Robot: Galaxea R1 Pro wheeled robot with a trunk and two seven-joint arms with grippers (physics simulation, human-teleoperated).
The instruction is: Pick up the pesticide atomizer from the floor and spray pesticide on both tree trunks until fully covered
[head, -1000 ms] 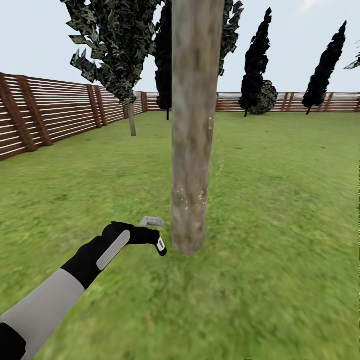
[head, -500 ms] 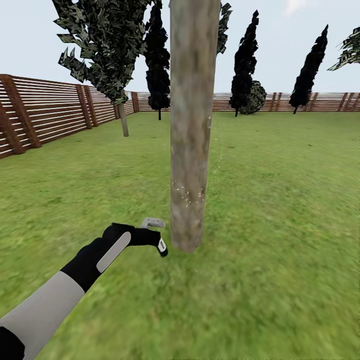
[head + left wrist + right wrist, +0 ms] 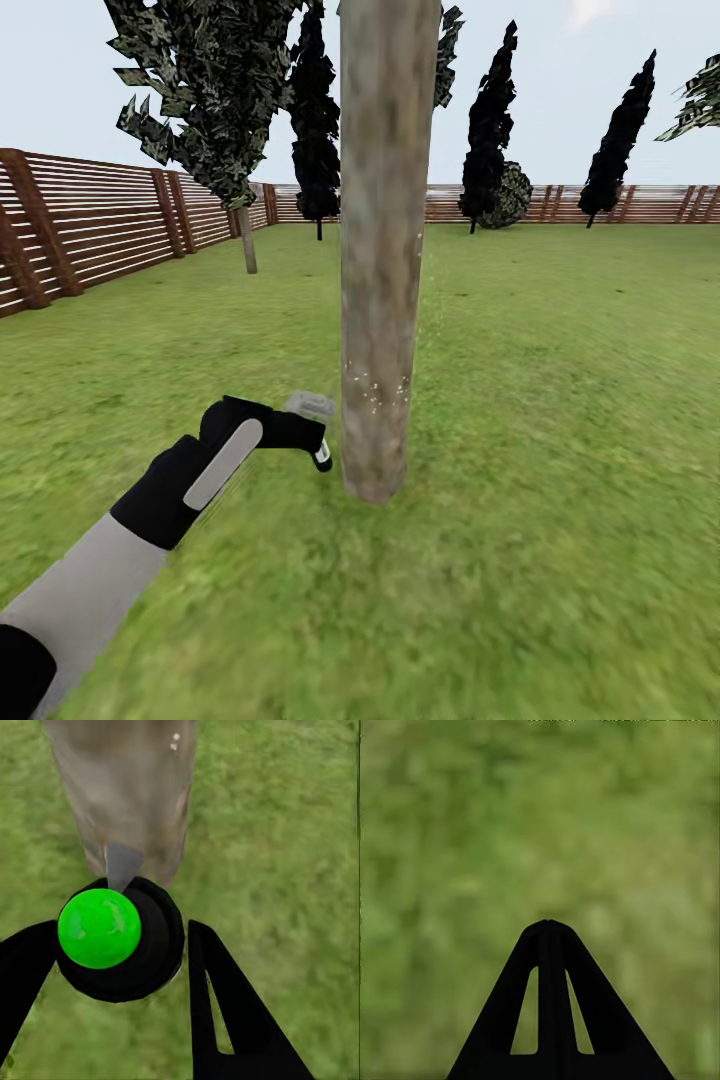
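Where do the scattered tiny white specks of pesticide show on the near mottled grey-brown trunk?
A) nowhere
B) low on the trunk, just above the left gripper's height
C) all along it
B: in the head view the white specks cluster low on the mottled grey-brown trunk, just above the left gripper.

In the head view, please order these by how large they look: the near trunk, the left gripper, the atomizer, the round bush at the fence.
1. Near trunk
2. Left gripper
3. Round bush, though far away, so unsure
4. Atomizer
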